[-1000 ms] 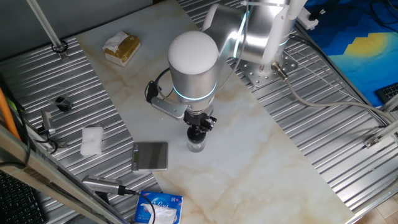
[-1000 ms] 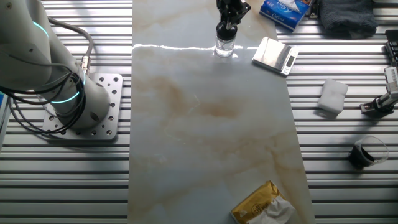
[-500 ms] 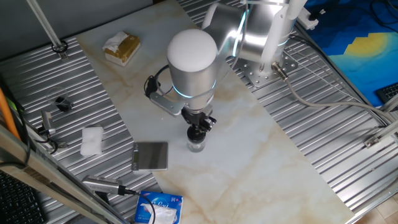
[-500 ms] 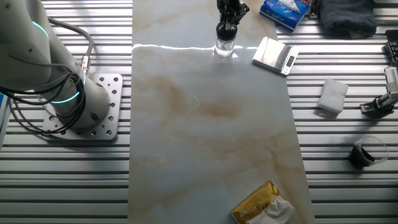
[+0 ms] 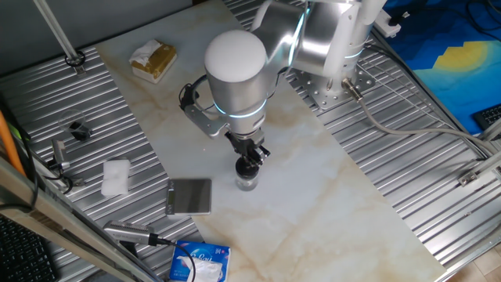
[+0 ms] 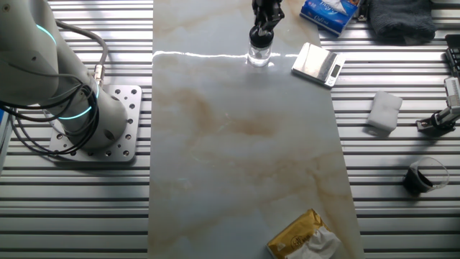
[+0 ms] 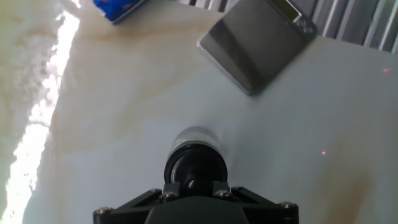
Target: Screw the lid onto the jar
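Observation:
The jar (image 5: 247, 184) is a small clear glass cylinder standing upright on the marble tabletop, just right of the grey square plate. The black lid (image 5: 249, 166) sits on top of it. My gripper (image 5: 250, 157) comes straight down and is shut on the lid. The other fixed view shows the same stack at the far edge: jar (image 6: 259, 57), lid (image 6: 259, 36), gripper (image 6: 264, 19) above. In the hand view the round black lid (image 7: 194, 167) fills the space between my fingers (image 7: 171, 186), and a rim of the jar (image 7: 196, 137) shows beyond it.
The grey square plate (image 5: 190, 196) (image 7: 258, 40) lies close to the jar. A blue packet (image 5: 201, 261) is at the near edge, a white block (image 5: 116, 177) and a small black part (image 5: 77, 128) on the ribbed left side, a yellow packet (image 5: 153, 59) at the far corner.
The arm's wrist has turned about the vertical, with the white joint swinging a little to the left. The gripper stays on the lid over the jar, which has not moved.

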